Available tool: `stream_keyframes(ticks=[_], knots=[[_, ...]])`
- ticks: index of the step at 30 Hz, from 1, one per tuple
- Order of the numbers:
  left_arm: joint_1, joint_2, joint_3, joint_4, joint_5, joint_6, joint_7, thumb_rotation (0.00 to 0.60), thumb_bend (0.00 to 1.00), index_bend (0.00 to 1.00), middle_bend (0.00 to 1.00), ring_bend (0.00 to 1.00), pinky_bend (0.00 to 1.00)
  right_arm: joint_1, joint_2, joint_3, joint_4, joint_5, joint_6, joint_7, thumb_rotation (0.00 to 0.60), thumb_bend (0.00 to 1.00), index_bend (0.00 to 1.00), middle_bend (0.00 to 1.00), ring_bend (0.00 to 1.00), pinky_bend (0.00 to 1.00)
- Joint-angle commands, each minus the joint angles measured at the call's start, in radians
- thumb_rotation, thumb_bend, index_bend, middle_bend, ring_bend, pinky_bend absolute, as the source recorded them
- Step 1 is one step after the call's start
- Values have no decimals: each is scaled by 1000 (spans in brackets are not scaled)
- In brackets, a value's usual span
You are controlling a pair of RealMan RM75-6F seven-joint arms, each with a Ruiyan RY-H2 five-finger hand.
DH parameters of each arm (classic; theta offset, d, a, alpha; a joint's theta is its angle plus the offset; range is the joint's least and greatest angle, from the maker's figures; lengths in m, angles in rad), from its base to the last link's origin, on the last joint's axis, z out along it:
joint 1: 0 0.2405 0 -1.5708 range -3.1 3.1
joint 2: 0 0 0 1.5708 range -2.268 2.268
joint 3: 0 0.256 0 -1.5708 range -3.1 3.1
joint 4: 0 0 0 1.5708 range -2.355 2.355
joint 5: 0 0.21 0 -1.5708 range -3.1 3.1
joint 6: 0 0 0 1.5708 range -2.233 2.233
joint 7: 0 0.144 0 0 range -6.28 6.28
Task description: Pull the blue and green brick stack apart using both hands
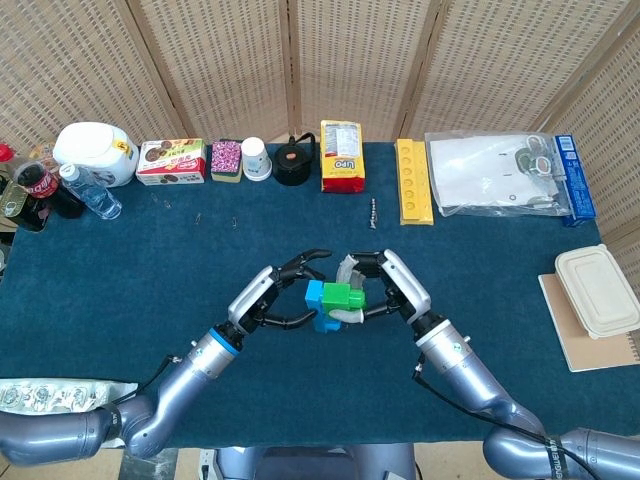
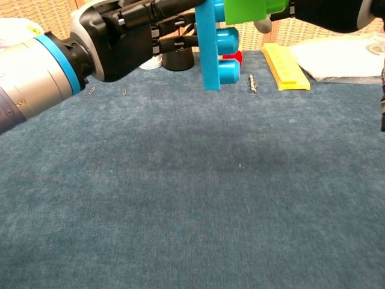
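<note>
Right hand (image 1: 392, 290) grips the green brick (image 1: 347, 297); left hand (image 1: 268, 298) closes on the blue brick (image 1: 316, 296). Judged best: pull straight apart, grips firm.

yellow packet (image 1: 342, 156), "Lipo" label

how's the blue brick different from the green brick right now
The blue brick is a thin plate standing on edge, studs pointing sideways; the green brick is chunkier. Blue sits on the left hand's side, green on the right hand's. Both are held above the table, still joined.
</note>
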Motion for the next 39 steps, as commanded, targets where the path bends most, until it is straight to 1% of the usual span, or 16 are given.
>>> stream_keyframes(ticks=[1,11,16,17,22,26,28,30,31,33,34,39], knots=[[5,17,7,-8,15,4,-10,507,433,494,163,65,231,-7,15,6,1,-5,-7,32,600,61,703,642,660,667],[24,76,25,-23,49,26,-43,507,433,502,163,65,231,-16,42,9,12,-12,-20,78,600,61,703,642,660,668],[48,134,47,-33,67,45,-47,506,433,501,163,65,231,-16,59,14,42,4,-31,78,600,61,703,642,659,668],[57,156,56,-36,76,52,-41,505,433,501,163,65,231,-15,65,11,53,3,-36,66,600,61,703,642,659,668],[87,232,85,-42,103,82,44,508,434,501,163,65,236,-2,82,-17,97,-3,-71,-4,600,62,703,642,657,668],[122,303,116,-53,130,120,187,506,433,502,163,65,239,18,93,-48,133,-36,-113,-62,600,61,703,641,655,664],[135,336,130,-62,137,129,257,506,433,502,163,65,240,29,96,-67,151,-57,-131,-105,600,61,703,641,649,657],[153,380,149,-73,147,137,355,506,433,501,163,65,241,45,98,-95,175,-85,-151,-188,600,60,703,641,638,647],[165,410,164,-72,157,142,424,504,433,501,163,65,241,56,94,-116,197,-106,-159,-261,600,58,703,640,632,643],[182,441,181,-98,160,149,493,508,433,502,163,65,241,62,75,-135,217,-105,-153,-361,600,53,703,640,626,638],[195,462,199,-107,163,150,537,509,434,502,163,65,241,70,64,-152,237,-109,-157,-438,600,51,703,639,623,634],[221,494,223,-138,153,152,616,504,433,501,163,65,241,84,17,-179,255,-53,-152,-647,600,45,689,630,592,601]])
